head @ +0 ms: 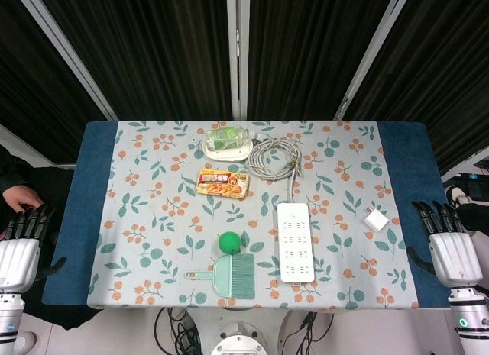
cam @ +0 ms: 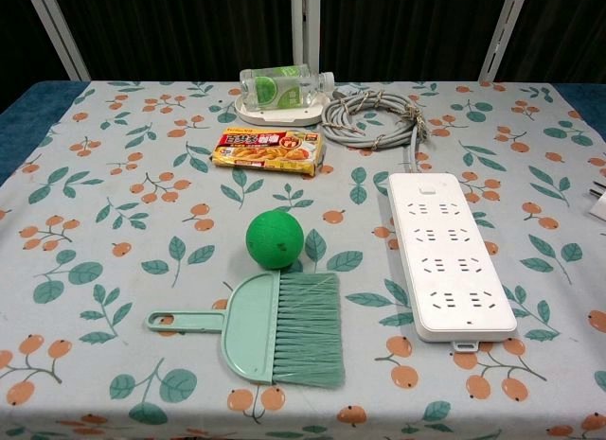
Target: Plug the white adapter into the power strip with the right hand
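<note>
While the white adapter (head: 376, 219) lies right of the power strip (head: 295, 241), right hand (head: 451, 248) rests spread, empty, off the table's edge.

Lab-style recording setup: black curtains (head: 153, 42) on metal poles (head: 238, 50) behind a floral-cloth desk (head: 153, 248), cables (head: 179, 336) underneath

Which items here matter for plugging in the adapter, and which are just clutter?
For the job:
white adapter, lying on the cloth right of the strip
power strip, sockets empty
right hand, open at the table's edge

Lying about:
green ball
hand brush
snack box
bottle on a white dish
coiled cable
</note>
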Controlling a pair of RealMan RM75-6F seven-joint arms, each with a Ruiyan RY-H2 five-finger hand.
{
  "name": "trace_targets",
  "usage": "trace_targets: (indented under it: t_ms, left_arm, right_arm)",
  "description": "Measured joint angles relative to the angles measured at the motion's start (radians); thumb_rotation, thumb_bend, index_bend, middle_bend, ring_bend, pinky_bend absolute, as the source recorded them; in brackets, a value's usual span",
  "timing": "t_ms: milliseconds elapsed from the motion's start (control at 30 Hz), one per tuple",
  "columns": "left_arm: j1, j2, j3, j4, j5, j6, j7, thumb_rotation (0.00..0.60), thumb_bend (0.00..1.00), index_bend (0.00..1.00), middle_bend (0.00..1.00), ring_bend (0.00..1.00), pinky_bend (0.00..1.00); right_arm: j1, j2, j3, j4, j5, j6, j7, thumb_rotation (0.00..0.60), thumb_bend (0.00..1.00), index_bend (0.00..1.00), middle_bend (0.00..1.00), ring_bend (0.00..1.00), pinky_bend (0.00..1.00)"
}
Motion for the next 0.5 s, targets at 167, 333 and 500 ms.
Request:
trace_targets:
  t_ms: [167,333,500]
  left_arm:
    - [-0.001,-0.003,-0.001,0.006,0.002,-0.001,-0.003,0.6,0.13,0.0,0.0,0.0,0.0]
    - [0.001,-0.005,-0.001,0.007,0.007,0.007,-0.004,0.6,0.13,0.0,0.0,0.0,0.0]
    - [0.003,-0.01,0.0,0.012,0.008,0.008,-0.008,0.6,0.13,0.0,0.0,0.0,0.0]
  right_arm:
    - [-0.003,-0.001,-0.002,-0.001,0.0,0.003,-0.001,0.6,0.21,0.0,0.11,0.0,0.0]
    - [-0.005,0.002,-0.006,-0.001,-0.005,0.006,0.004,0.6,0.21,0.0,0.11,0.0,0.0]
    - [0.001,0.002,-0.004,0.0,0.004,-0.011,0.012,0.6,0.21,0.0,0.12,0.0,0.0]
